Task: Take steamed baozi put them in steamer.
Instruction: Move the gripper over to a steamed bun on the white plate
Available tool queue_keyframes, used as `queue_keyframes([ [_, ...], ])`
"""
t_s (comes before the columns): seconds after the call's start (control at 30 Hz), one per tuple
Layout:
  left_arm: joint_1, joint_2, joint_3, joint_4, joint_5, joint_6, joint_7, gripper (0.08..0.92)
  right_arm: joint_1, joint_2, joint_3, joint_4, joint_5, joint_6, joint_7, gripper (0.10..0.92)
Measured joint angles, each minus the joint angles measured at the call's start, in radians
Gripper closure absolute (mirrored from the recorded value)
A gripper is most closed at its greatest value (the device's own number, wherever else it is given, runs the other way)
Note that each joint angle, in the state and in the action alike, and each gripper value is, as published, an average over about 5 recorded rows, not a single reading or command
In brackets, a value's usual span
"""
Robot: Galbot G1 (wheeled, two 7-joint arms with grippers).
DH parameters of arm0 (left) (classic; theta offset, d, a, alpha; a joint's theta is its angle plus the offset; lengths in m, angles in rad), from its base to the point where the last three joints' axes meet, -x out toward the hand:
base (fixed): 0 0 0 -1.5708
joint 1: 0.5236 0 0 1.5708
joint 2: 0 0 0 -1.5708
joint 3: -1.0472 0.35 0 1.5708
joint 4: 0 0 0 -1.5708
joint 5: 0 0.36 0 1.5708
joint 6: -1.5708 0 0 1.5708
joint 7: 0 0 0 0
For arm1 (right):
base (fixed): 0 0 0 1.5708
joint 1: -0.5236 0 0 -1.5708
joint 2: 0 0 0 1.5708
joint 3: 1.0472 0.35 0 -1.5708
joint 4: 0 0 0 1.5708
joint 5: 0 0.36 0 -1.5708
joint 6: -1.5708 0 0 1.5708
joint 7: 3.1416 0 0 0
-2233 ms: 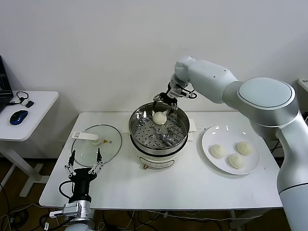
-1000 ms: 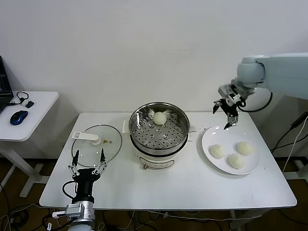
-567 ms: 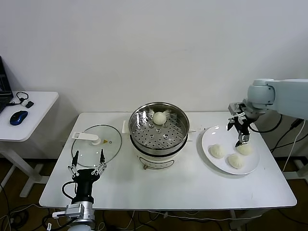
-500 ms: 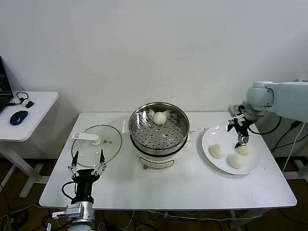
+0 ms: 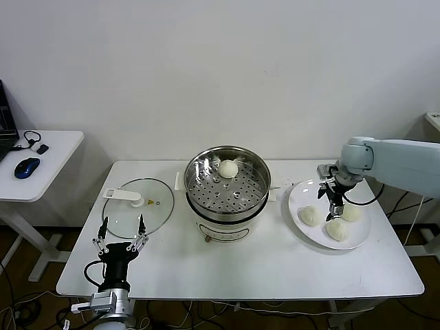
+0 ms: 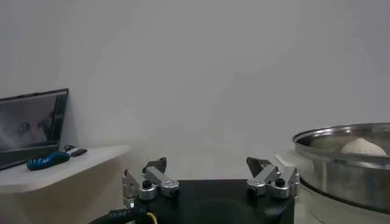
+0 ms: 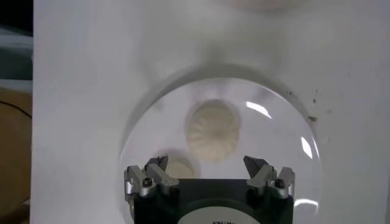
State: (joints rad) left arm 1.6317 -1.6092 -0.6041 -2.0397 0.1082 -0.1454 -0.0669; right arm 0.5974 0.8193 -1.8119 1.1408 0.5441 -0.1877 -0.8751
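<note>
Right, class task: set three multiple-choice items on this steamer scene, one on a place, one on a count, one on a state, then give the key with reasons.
1. Where does the glass lid lie?
A. On the steamer
B. On the table, on the robot's left of the steamer
C. On the plate

2. How many baozi are on the plate?
A. One
B. Three
C. Four

3. How is the right gripper?
A. Open over the plate
B. Shut on a baozi
C. Parked off the table

Key: B, the lid lies flat beside the steamer; B, three baozi on the plate, a fourth in the steamer; A, its fingers stand apart, holding nothing.
</note>
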Motion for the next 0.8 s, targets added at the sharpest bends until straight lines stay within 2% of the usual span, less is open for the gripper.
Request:
queue_keyframes([
  [0.8, -0.001, 0.0, -0.012, 0.003, 0.002, -0.002, 0.001, 0.177, -0.177, 0.04, 0.159, -0.127, -0.053, 0.015, 0.022, 0.203],
])
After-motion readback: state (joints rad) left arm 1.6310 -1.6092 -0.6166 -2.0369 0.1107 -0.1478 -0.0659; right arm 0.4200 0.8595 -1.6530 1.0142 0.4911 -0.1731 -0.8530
